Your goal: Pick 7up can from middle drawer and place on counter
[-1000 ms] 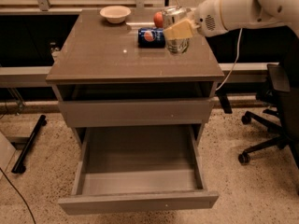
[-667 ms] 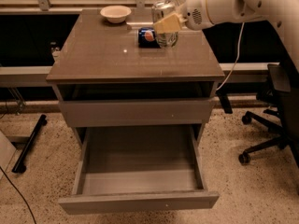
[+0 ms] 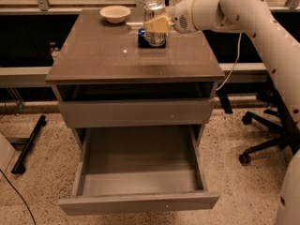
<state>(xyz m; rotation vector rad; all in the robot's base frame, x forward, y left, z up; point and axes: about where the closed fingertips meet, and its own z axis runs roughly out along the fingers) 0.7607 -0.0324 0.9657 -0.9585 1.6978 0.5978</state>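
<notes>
7up can (image 3: 154, 9) is upright above the bench (image 3: 131, 62), right of centre and clear of the middle drawer (image 3: 140, 203). It is between the tool's opening fingers. One tan finger (image 3: 159, 24) lies across the can's front at mid-height, and the other is hidden behind the can. The base hangs well above the bench top.

My read is that a side grip at mid-body kept the can vertical, so it can stand on its own once let go. The arm (image 3: 243, 11) reaches in from the right, level with the bench, which fits a set-down rather than a lift.

The can has a silver top and rim, and the body reads pale and shiny from here. The label colour is hard to make out under the finger. No dents are visible.

A blue can (image 3: 140, 35) lies on its side just beside the 7up can, on its left and partly behind it. Release needs care there, since a nudge could roll it. A white bowl (image 3: 115, 14) sits at the back left, well apart.

The middle drawer is pulled fully out below a shut drawer front, with its grey floor showing. An office chair base (image 3: 265, 139) stands on the floor to the right.

I judge the pick done and the placing still under way.
</notes>
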